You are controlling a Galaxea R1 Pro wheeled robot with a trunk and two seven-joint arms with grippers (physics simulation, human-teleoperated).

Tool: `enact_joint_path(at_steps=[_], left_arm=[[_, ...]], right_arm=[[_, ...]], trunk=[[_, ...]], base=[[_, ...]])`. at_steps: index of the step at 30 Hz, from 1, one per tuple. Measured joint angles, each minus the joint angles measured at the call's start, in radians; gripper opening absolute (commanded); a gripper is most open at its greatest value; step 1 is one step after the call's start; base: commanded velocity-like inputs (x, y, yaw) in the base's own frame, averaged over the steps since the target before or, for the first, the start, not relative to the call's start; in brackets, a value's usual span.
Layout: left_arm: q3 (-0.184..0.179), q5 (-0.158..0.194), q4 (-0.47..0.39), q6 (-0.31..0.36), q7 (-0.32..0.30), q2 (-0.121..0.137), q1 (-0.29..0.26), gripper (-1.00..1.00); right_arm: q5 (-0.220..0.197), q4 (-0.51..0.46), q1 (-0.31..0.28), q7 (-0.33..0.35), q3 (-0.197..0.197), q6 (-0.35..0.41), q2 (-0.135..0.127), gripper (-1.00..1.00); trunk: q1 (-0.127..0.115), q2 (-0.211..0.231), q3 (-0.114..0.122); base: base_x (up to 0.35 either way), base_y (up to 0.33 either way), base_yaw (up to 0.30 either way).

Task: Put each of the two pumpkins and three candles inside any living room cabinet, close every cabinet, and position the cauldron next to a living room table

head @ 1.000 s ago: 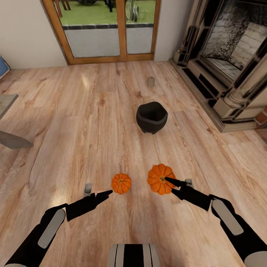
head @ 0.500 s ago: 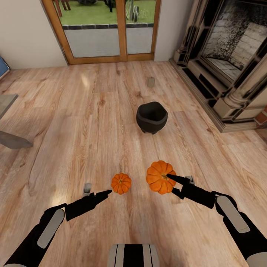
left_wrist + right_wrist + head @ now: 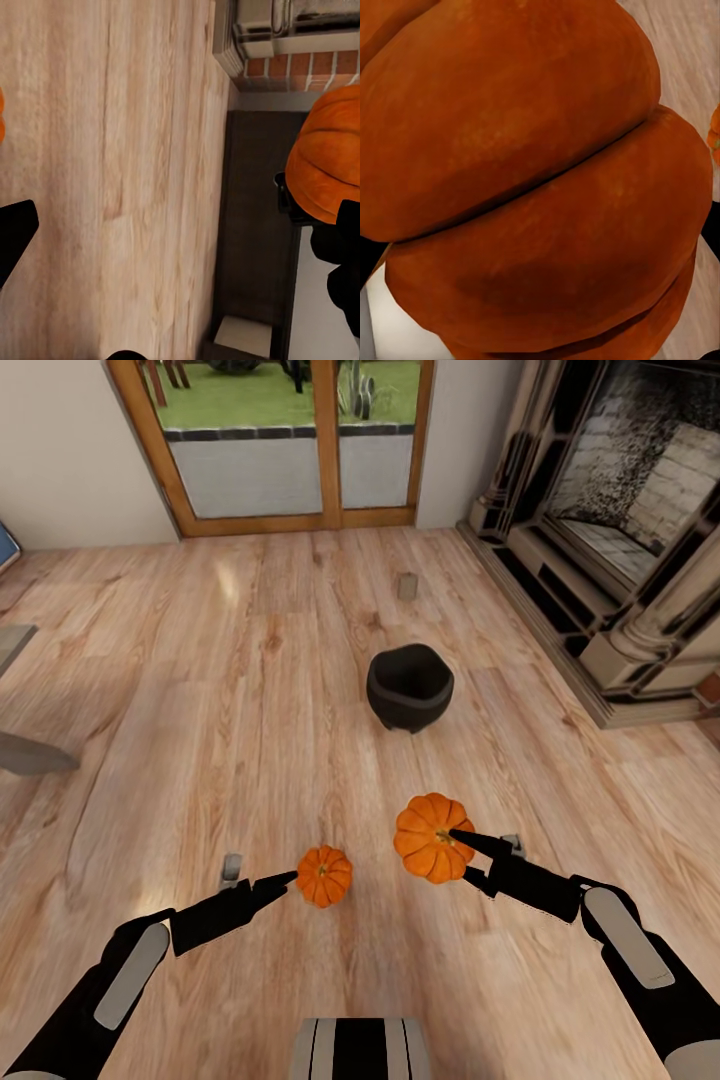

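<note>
With both arms extended low over the wood floor (image 3: 200,690), the right gripper (image 3: 462,855) is clamped on the larger pumpkin (image 3: 428,838), holding it clear of the floor; 1 finger lies across its top near the stem dimple. The right wrist view confirms this: the ribbed orange skin (image 3: 532,180) sits tight against the camera.

The left gripper (image 3: 275,882) points at the smaller pumpkin (image 3: 324,875), its tip just beside the pumpkin's left side. The left wrist view shows 1 dark finger (image 3: 13,234) at each side edge and floor ahead of them, so the fingers stand wide with nothing between them.

Landmark: the cauldron (image 3: 409,686), standing upright on the floor.
- Smaller pumpkin: on the floor, nearer the robot than the cauldron and to its left.
- Larger pumpkin: nearer the robot than the cauldron, almost directly in line.
- Candle 1 (image 3: 406,586): beyond the cauldron, toward the glass door (image 3: 290,440).
- Grey part of the left wrist: well left of the cauldron, just beside the left gripper.
- Grey part of the right wrist: partly hidden behind the right gripper.
- Fireplace (image 3: 620,530): right of the cauldron.
</note>
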Motion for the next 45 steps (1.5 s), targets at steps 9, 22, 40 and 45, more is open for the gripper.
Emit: enact_joint_path(at_steps=[9, 22, 40, 45], left_arm=[[-0.001, 0.0, 0.0, 0.0, 0.001, -0.001, 0.0, 1.0], [-0.001, -0.007, 0.0, 0.0, 0.0, 0.0, 0.0, 1.0], [-0.002, -0.006, 0.041, -0.054, -0.001, 0.016, 0.0, 1.0], [-0.001, -0.002, 0.043, -0.056, -0.009, 0.019, 0.0, 1.0]], right_arm=[[0.002, 0.0, 0.0, -0.003, 0.0, -0.002, 0.0, -1.0], [0.004, 0.002, 0.0, -0.006, 0.0, -0.005, 0.0, -1.0], [0.006, 0.0, 0.0, -0.006, 0.0, -0.012, 0.0, -1.0], [0.007, 0.0, 0.0, -0.007, 0.0, -0.013, 0.0, -1.0]], trunk=[[0.0, 0.0, 0.0], [0.005, -0.002, -0.039], [0.013, -0.007, -0.108], [0.015, -0.008, -0.128]], base=[[0.021, -0.005, 0.0], [0.0, 0.0, 0.0], [0.0, 0.0, 0.0], [0.0, 0.0, 0.0]])
